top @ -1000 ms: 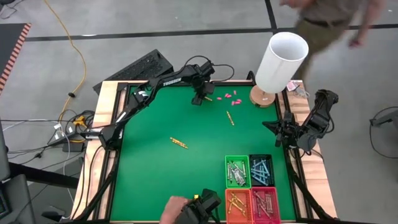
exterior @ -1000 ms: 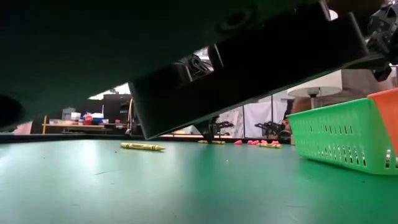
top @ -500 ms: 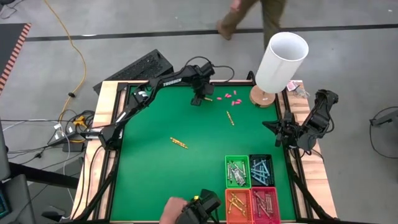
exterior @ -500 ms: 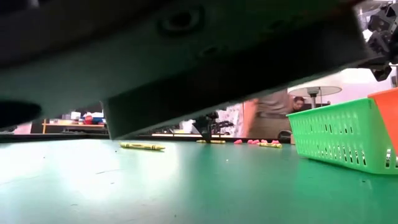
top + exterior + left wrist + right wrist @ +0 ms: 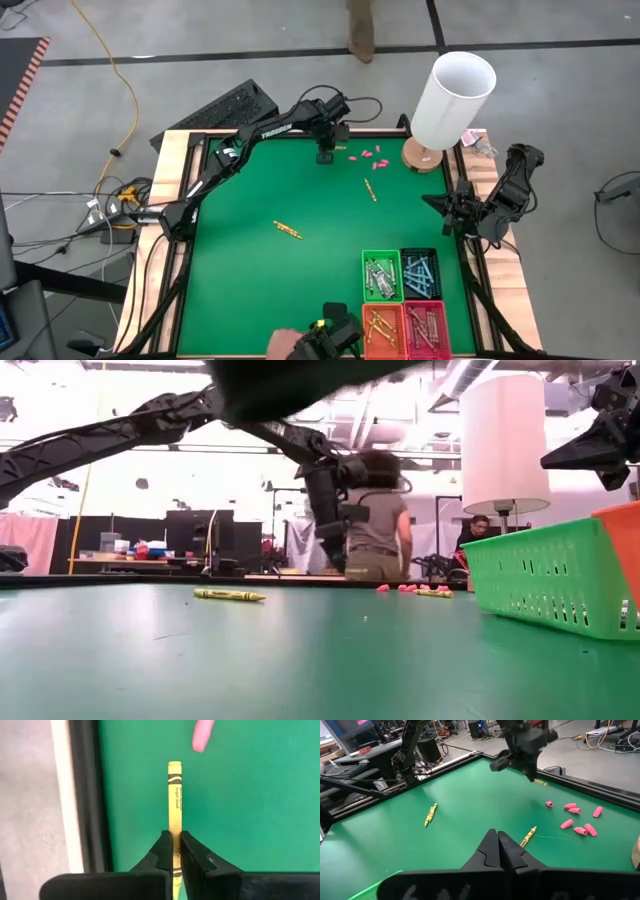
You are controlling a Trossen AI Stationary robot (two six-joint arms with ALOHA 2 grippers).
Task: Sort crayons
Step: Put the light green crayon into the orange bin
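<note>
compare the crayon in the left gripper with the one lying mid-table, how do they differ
The held crayon is pinched between the left gripper's fingers near the table's far edge, off the mat; the mid-table crayon lies flat and free. The held one sits close to the pink pieces; the other lies alone on open green. Both are yellow with paper wrappers.

Looked straight down from above on the whole green table [image 5: 250, 270]. Sat at table height, facing level across it. Looked from each wrist past closed jaws. Shared: yellow crayon [image 5: 174, 810] ahead of left jaws.
</note>
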